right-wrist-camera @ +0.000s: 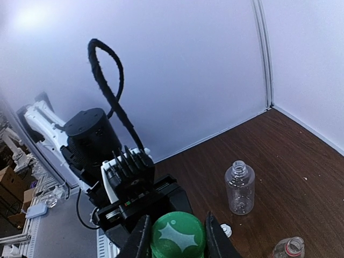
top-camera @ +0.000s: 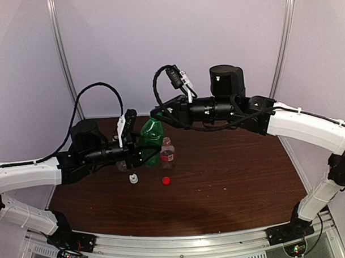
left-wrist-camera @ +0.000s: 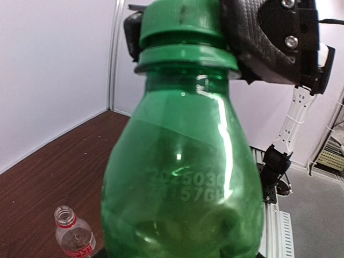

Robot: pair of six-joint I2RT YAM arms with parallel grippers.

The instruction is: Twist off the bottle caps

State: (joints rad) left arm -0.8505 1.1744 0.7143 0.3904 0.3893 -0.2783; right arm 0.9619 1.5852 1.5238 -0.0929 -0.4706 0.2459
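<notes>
The white cap and red cap are off; right gripper jaws pinch the still-fitted green cap, left gripper jaws clamp its bottle.

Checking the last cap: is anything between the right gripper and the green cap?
Nothing visible does. The right gripper has a finger on each side of the green cap; the left gripper holds the green bottle.
</notes>
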